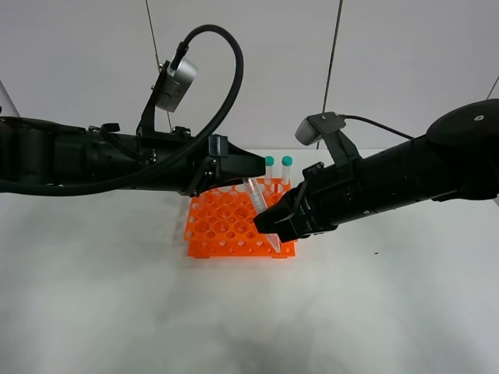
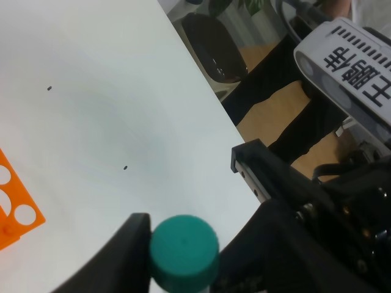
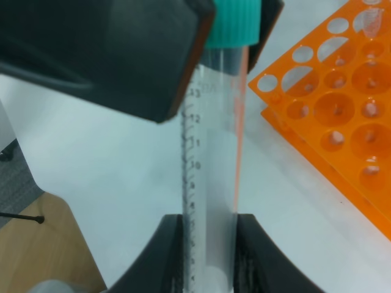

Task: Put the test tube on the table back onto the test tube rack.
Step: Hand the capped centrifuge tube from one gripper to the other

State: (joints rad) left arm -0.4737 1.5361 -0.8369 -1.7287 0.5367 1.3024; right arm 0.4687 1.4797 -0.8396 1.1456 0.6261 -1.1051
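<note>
The test tube [image 1: 258, 201] is clear with a teal cap and hangs tilted over the front right of the orange test tube rack [image 1: 222, 226]. Its pointed tip is near the rack's front right corner. My right gripper [image 1: 273, 224] is shut on the tube's lower body; in the right wrist view its fingers [image 3: 173, 253] pinch the graduated tube [image 3: 214, 152]. My left gripper [image 1: 246, 173] is at the tube's top. In the left wrist view its fingers [image 2: 131, 247] sit against both sides of the teal cap [image 2: 183, 247]. The white table [image 1: 234, 319] lies below.
Two more teal-capped tubes [image 1: 269, 164] [image 1: 287, 163] stand upright in the rack's back row. The right arm's grey camera housing [image 2: 348, 67] is close to the left gripper. A dark chair [image 2: 214, 49] stands beyond the table's edge.
</note>
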